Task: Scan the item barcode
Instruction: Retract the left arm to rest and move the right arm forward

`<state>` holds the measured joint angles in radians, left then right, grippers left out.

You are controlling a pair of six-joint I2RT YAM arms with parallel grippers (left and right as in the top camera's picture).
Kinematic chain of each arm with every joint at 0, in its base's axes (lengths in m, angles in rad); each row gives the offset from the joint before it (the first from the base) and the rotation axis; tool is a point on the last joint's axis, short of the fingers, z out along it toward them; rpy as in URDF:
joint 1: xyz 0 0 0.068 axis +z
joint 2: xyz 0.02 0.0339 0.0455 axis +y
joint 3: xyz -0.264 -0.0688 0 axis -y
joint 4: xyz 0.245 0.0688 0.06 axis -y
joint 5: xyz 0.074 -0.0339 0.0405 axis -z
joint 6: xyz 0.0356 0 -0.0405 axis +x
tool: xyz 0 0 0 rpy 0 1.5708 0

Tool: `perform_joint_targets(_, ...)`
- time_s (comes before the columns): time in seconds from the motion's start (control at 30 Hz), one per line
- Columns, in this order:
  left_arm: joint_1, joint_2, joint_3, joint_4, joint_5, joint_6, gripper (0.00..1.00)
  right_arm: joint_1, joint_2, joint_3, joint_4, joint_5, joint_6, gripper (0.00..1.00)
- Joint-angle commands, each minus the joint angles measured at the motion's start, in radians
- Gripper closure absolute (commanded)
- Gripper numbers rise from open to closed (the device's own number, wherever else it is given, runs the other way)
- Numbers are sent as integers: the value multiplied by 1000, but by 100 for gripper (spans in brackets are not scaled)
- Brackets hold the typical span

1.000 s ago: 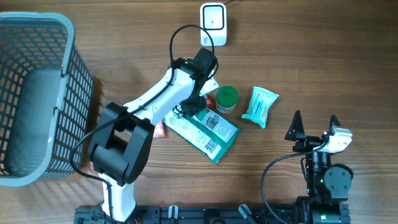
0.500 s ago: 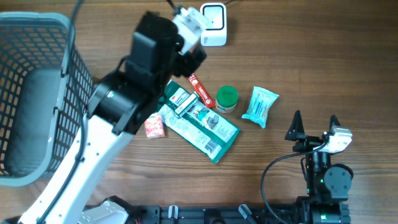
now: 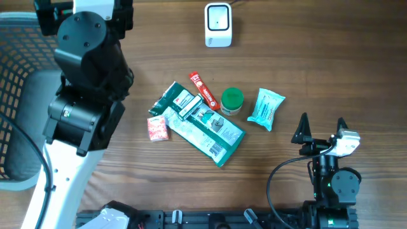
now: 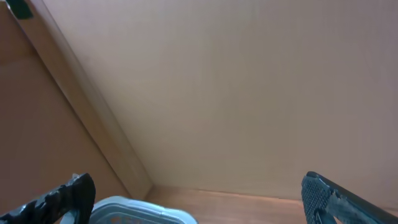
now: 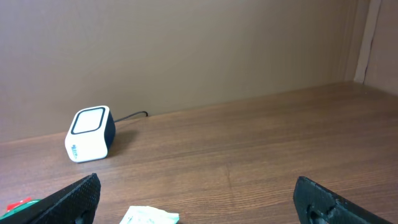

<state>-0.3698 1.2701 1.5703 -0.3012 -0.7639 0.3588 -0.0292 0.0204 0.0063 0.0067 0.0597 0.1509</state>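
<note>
Left gripper (image 4: 199, 204) is spread wide with nothing between its fingers. Its wrist view is mostly plain wall, with the rim of the grey basket (image 4: 138, 210) just below the tips. From overhead the left arm is lifted up close to the camera over that basket (image 3: 19, 57), so it's well apart from the stuff on the table (image 3: 318, 51).

Right gripper (image 3: 321, 130) is also wide open and empty, parked near the table's front edge. The items sit off to its left:
- teal packet (image 3: 266, 108), the nearest one
- green-lidded jar (image 3: 231, 100)
- red stick pack (image 3: 203, 90)
- big green pouch (image 3: 210, 130) with a small box (image 3: 184, 105) lying on it
- little pink packet (image 3: 157, 128), farthest out

Nothing is being held. The white barcode scanner (image 3: 217, 24) sits ahead of the right gripper and to its left, clear of the pile.
</note>
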Motion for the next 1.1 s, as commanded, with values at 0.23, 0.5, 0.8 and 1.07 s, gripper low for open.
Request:
perform_joint_targets(0.23, 185, -198, 4, -93, 127, -297, 0, -2, -6, -1, 4, -8, -17, 0)
perform_joint_targets(0.5, 364, -395, -65, -115, 423, -323, 0, -1, -6, -1, 4, -21, -1, 0)
perform_joint_targets(0.8, 367, -433, -65, -127, 421, -369, 0, -2, -5, 0, 124, -624, 647, 0)
perform_joint_targets(1.07, 367, -488, -145, -80, 424, -375, 0, -1, 89, 251, -116, -715, 466, 0)
